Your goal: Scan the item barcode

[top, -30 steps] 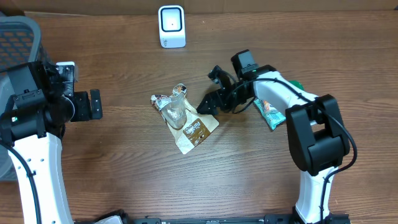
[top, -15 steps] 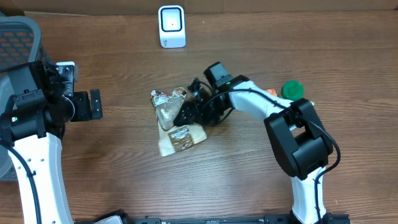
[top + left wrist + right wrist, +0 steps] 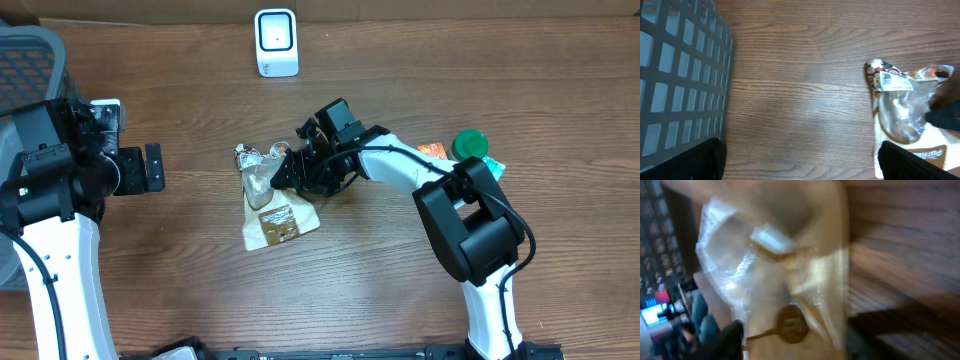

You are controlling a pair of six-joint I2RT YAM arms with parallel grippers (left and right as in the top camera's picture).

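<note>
While whether its jaws grip anything cannot be told, the right gripper [image 3: 291,170] touches the upper right edge of the tan-and-clear plastic pouch [image 3: 272,212] lying centre frame, long axis top-to-bottom, the wide-open left gripper [image 3: 150,168] well apart.

Everything lies on the table [image 3: 400,290]. A scanner [image 3: 276,42] stands at its far edge, a little left of centre. A pouch [image 3: 272,205] lies near the middle, on the near side of the scanner and well apart from it. The right gripper [image 3: 293,170] sits at the pouch's far right part, reaching in from the right. Further right, 2 things lie just beside each other: a packet [image 3: 432,151], partly under that arm, and a round cap [image 3: 470,144]. A basket [image 3: 28,60] is at the far left. The left gripper [image 3: 150,168] hangs between basket and pouch, well apart from the pouch.
</note>
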